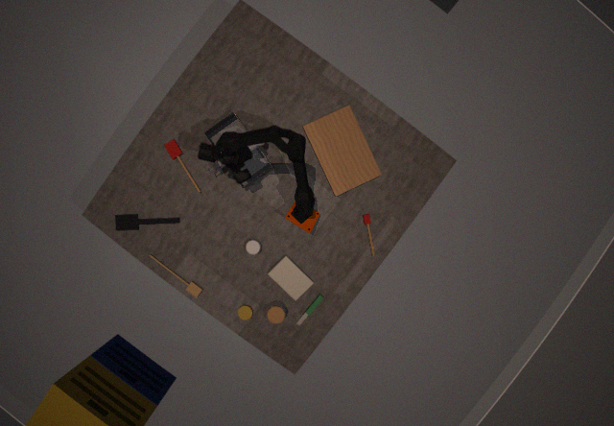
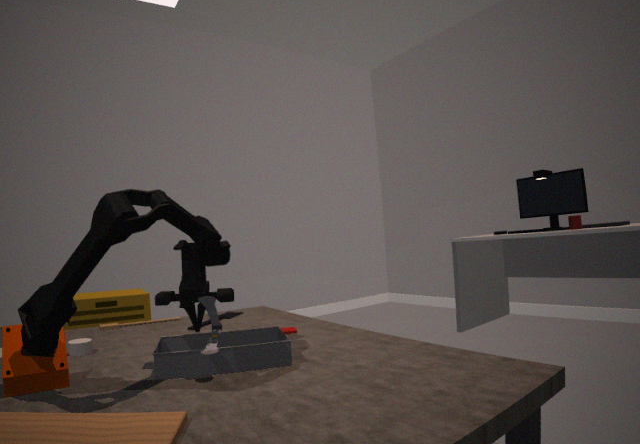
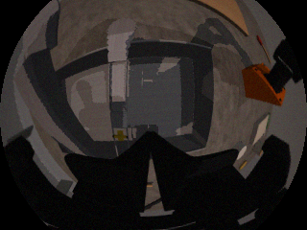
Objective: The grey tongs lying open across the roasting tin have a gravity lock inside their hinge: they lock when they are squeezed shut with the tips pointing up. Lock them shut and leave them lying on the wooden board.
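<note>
Both jaws together, apparently empty, near grey tongs above roasting tin.

The top view looks straight down on the whole table from high up, the exterior view faces across it from low beside one edge, and the wrist view peers closely into the tin, which all three share.

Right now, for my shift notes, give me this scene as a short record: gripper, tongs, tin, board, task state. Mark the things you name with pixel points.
gripper: shut, above the tin (image 2: 197, 328) (image 3: 151, 136)
tongs: grey (image 2: 211, 315), one end raised above the tin's rim
roasting tin: grey, on the table (image 2: 248, 351)
wooden board: nothing lying on it (image 1: 342, 151)
task state: tongs not on the board; lock cannot be told
</note>
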`<act>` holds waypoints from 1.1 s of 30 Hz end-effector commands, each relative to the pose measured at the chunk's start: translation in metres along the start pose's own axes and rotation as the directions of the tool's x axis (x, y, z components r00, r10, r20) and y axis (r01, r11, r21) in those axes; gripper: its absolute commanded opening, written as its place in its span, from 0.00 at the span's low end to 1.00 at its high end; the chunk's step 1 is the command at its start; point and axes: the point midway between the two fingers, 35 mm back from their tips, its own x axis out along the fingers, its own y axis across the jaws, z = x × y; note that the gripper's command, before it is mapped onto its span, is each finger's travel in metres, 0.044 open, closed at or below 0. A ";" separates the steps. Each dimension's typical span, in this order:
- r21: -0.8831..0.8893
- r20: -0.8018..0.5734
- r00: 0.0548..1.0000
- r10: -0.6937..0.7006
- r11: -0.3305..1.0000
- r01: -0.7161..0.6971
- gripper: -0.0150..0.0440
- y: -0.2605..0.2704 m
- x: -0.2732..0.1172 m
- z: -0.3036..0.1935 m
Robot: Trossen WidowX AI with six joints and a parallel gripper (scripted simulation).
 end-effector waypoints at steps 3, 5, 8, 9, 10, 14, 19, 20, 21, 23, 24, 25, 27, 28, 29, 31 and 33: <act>-0.002 0.002 1.000 0.005 1.000 -0.005 0.00 0.008 -0.001 0.000; -0.002 0.002 1.000 0.005 1.000 -0.005 0.00 0.011 -0.001 -0.001; -0.002 0.002 1.000 0.005 1.000 -0.005 0.00 0.016 -0.001 -0.001; -0.002 0.002 1.000 0.005 1.000 -0.005 0.00 0.017 -0.001 -0.001; -0.002 0.002 1.000 0.005 1.000 -0.005 0.00 0.019 -0.001 -0.001; -0.002 0.001 1.000 0.006 1.000 -0.006 0.00 0.025 -0.002 -0.001; -0.001 0.001 1.000 0.006 1.000 -0.006 0.00 0.032 -0.002 -0.002; -0.001 0.001 1.000 0.006 1.000 -0.006 0.00 0.034 -0.002 -0.002; -0.001 0.001 1.000 0.006 1.000 -0.006 0.00 0.035 -0.002 -0.002; -0.001 0.001 1.000 0.006 1.000 -0.006 0.00 0.038 -0.002 -0.002; -0.001 0.001 1.000 0.006 1.000 -0.006 0.00 0.040 -0.002 -0.002; -0.001 0.001 1.000 0.006 1.000 -0.006 0.00 0.041 -0.002 -0.002; -0.001 0.001 1.000 0.006 1.000 -0.006 0.00 0.044 -0.002 -0.002; -0.001 0.001 1.000 0.006 1.000 -0.006 0.00 0.045 -0.002 -0.002; -0.001 0.001 1.000 0.006 1.000 -0.006 0.00 0.047 -0.002 -0.002; -0.001 0.001 1.000 0.007 1.000 -0.007 0.00 0.050 -0.002 -0.002; -0.001 0.001 1.000 0.007 1.000 -0.007 0.00 0.053 -0.002 -0.001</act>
